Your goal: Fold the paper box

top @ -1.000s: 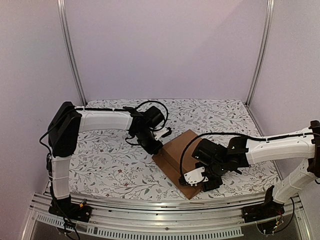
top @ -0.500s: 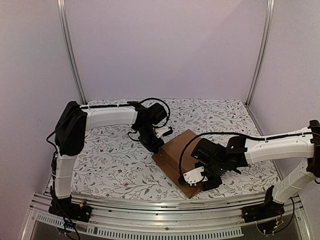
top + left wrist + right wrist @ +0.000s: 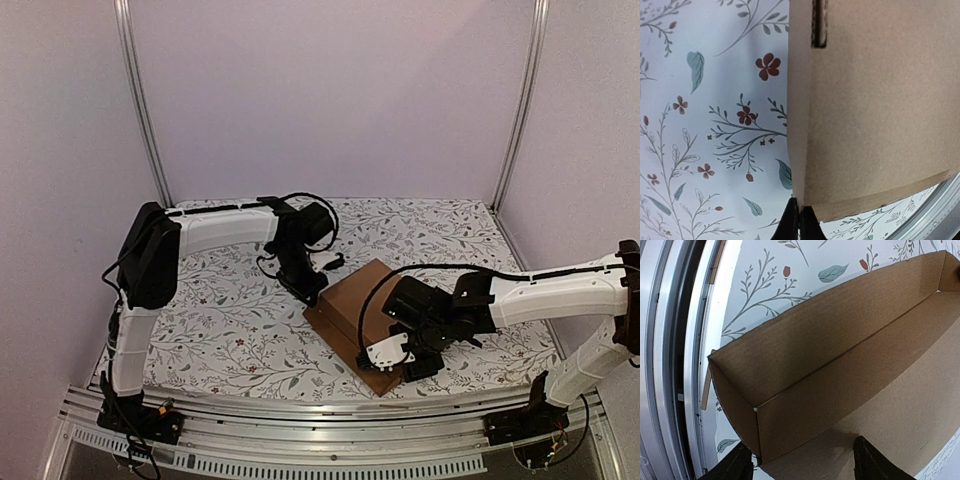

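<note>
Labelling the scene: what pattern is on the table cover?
Table cover: white, grey-green sprigs, small red flowers; clearest in left wrist view.

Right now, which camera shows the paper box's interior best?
Right wrist. It looks straight into the paper box: raised side wall, end wall, corner seam and floor all show. Top external gives only its outline, partly covered by the right arm. Left wrist shows just an outer face with a slot.

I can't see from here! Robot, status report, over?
Left claw shut, tips at the paper box corner. Right claw open, straddling its raised wall. Nothing in the way. Over.
</note>
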`<control>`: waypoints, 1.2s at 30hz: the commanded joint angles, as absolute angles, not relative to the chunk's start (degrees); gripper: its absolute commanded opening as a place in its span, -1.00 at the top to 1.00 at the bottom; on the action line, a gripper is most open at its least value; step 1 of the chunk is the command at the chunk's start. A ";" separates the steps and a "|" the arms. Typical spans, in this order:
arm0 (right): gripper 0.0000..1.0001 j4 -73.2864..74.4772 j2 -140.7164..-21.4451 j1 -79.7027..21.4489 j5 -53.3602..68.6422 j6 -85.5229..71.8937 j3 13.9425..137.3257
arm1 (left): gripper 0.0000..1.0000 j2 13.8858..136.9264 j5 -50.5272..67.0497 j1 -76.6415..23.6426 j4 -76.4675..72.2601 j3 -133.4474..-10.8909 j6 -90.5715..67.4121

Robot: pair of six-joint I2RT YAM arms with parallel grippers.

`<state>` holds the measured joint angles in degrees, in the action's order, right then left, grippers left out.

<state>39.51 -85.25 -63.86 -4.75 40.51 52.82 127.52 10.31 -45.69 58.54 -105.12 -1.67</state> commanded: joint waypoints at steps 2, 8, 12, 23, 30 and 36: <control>-0.36 40.94 -87.27 -64.14 -2.71 39.65 52.07 | 0.78 126.68 12.19 -45.53 61.59 -105.15 -3.42; -0.36 40.85 -87.02 -64.09 -3.22 39.38 52.12 | 0.52 123.89 9.67 -45.78 59.51 -103.54 -3.55; -0.37 40.86 -86.92 -64.10 -3.16 39.29 52.20 | 0.48 121.06 8.89 -45.84 57.91 -102.09 -3.61; -0.38 40.75 -87.28 -64.08 -2.97 39.20 52.32 | 0.18 108.91 3.88 -46.80 41.70 -81.96 -5.98; -0.38 40.85 -86.68 -64.08 -2.84 39.16 51.86 | 0.13 96.99 -1.68 -49.59 5.80 -57.13 -7.21; -0.38 40.93 -86.92 -64.08 -2.75 39.07 51.94 | 0.21 99.81 -1.72 -49.57 -3.54 -52.92 -6.60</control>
